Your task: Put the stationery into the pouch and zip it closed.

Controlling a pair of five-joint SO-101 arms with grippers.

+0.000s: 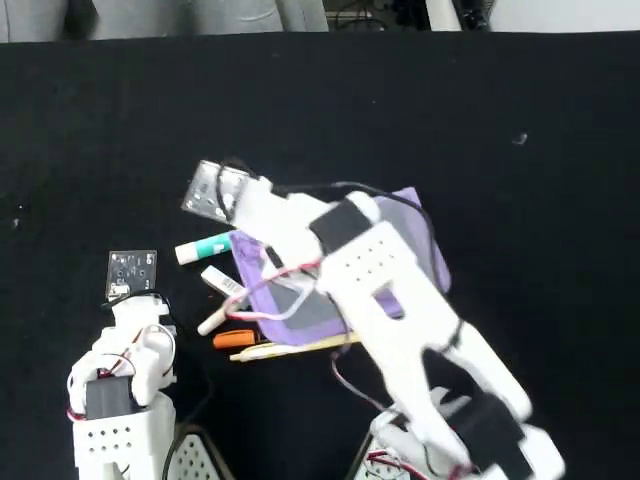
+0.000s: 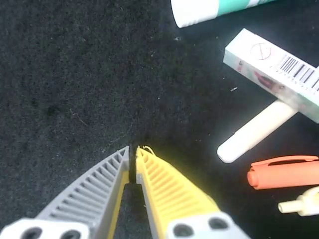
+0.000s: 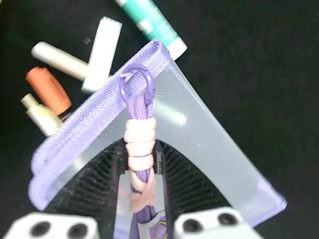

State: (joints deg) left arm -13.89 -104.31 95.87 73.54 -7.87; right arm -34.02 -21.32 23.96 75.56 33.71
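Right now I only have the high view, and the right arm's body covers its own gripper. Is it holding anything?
Observer: Yes. The right gripper is shut on the cord pull, a purple cord wrapped in pink, which is tied to the ring at the purple edge of the pouch.
Operator: And the left gripper? From above I just see the arm folded near its base.
Observer: The left gripper is shut and empty, with its tips together over bare black table.
Operator: Is it touching any stationery?
Observer: No. The nearest piece, the white pen, lies apart from its tips.
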